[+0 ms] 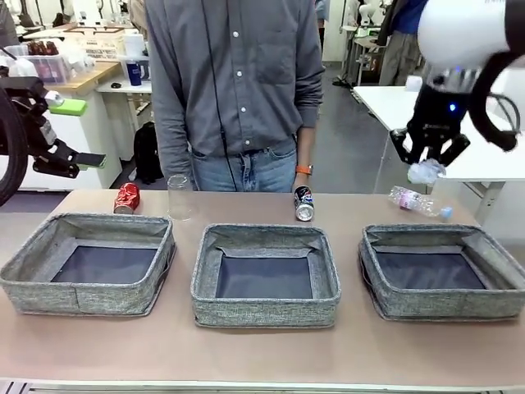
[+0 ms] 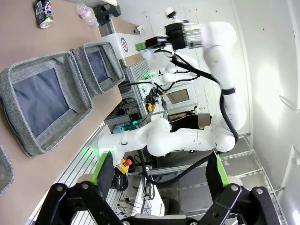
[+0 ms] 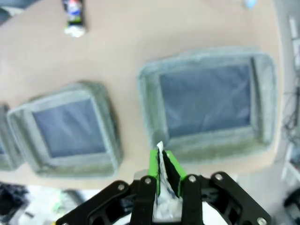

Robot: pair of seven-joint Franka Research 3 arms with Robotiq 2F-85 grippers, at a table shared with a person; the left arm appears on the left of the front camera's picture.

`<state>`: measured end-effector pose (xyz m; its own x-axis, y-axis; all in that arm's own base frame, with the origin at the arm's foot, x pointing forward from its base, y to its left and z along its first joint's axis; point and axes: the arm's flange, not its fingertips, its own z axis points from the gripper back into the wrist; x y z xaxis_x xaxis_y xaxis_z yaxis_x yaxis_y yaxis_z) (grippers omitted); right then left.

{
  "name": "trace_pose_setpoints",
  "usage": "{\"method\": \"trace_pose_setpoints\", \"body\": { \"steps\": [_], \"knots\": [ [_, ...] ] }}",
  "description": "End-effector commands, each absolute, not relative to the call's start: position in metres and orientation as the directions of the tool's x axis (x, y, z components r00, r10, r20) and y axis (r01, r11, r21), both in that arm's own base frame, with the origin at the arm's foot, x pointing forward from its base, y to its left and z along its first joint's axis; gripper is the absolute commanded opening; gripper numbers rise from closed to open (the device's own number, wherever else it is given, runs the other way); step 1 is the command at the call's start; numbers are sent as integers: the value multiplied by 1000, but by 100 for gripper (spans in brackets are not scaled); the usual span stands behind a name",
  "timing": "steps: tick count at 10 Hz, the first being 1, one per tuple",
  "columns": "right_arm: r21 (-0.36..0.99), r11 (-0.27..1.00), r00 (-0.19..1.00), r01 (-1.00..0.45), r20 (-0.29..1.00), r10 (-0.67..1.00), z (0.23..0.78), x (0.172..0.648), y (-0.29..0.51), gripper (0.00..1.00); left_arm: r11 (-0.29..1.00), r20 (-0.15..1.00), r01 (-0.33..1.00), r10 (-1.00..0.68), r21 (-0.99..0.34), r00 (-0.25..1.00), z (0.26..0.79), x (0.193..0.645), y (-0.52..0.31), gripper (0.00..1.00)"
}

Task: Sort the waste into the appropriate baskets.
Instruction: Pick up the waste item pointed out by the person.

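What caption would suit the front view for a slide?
Right end effector holds a crumpled white paper wad high above three grey woven-fabric baskets.

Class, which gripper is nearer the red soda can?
Left. The left gripper hangs open, raised just left of the red soda can; the right gripper, shut on a paper wad, hangs far to its right.

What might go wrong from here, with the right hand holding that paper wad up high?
The right hand pinches the crumpled paper wad high up, over the left side of the right basket; a slip would likely land it by the basket's left rim. Released from that height, the light wad might miss the basket. Descending straight down could hit the basket's left rim.
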<state>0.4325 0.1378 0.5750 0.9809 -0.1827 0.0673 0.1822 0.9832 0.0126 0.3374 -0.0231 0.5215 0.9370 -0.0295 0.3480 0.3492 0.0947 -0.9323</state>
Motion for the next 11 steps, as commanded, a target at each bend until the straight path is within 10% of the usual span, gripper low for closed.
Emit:
{"method": "trace_pose_setpoints", "body": {
  "steps": [1, 11],
  "knots": [
    [-98, 972, 976, 215, 30, -214, 644, 446, 211, 8, 78, 367, 368, -25, -927, 930, 523, 337, -25, 100],
    [27, 998, 992, 65, 105, -67, 759, 397, 367, 8, 78, 367, 368, -25, -927, 930, 523, 337, -25, 100]
  ]
}}
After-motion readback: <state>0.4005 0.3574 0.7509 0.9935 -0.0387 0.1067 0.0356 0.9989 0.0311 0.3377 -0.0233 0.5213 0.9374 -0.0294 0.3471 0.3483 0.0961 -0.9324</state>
